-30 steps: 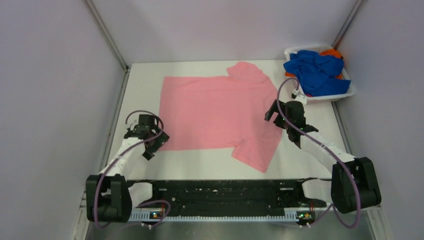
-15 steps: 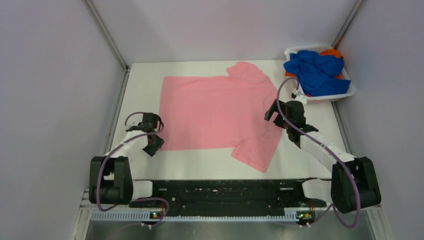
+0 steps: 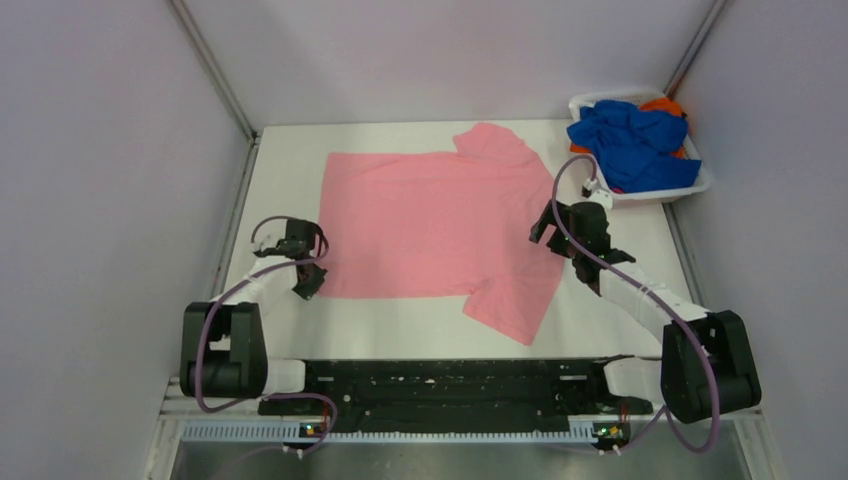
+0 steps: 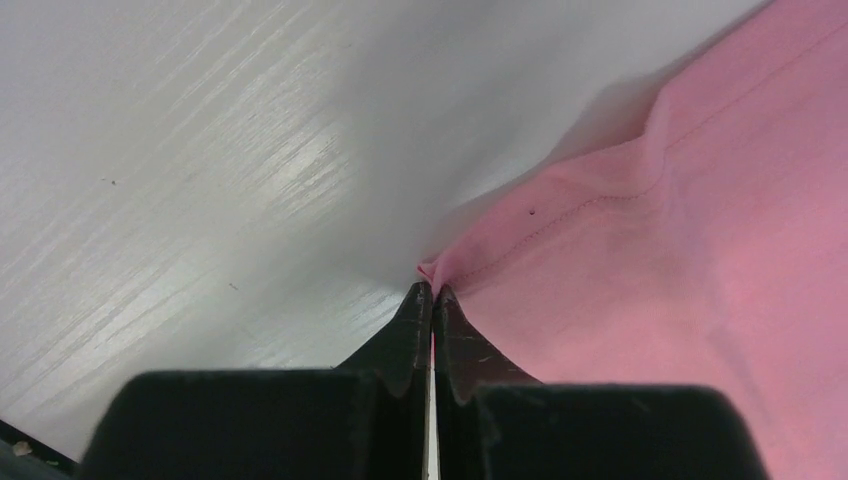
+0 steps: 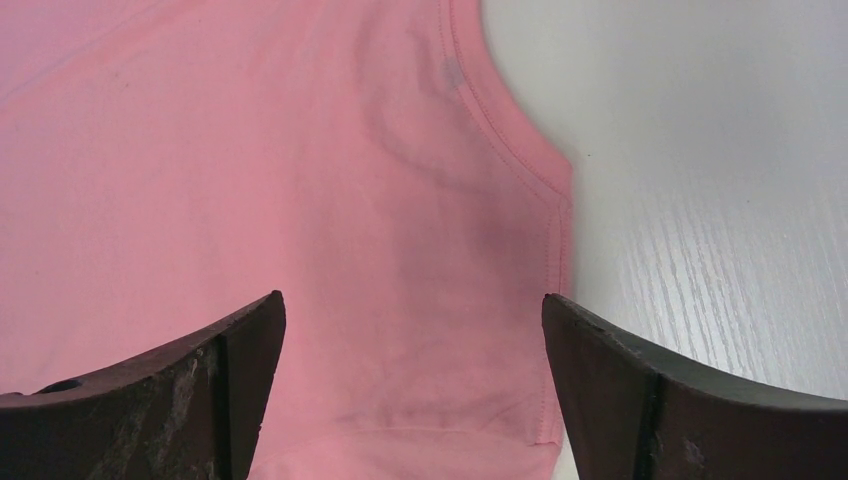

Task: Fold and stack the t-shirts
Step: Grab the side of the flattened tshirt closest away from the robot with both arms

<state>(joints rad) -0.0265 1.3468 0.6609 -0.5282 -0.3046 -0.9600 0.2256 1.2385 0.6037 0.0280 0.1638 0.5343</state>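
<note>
The pink t-shirt [image 3: 430,225] lies spread flat across the middle of the white counter [image 3: 290,170], its straight hem toward the left side. One short sleeve points to the far edge and the other angles toward the near edge. The cloth is an even light pink and mostly smooth, with only shallow creases.

The left gripper [image 4: 432,295] is closed tight on the near-left corner of the hem. A small nub of pink cloth shows just past the black tips, and the stitched hem line puckers up from the counter around the pinch.

The right gripper [image 5: 410,305] is spread wide with nothing between its fingers [image 5: 240,340]. It hangs over the shirt's right edge, where a curved, double-stitched band runs down to the cloth's border. A faint grey shadow lies on the fabric there.

At the far right corner a white basket [image 3: 700,185] holds a crumpled blue shirt [image 3: 630,140] with an orange shirt [image 3: 665,104] showing beneath it.
</note>
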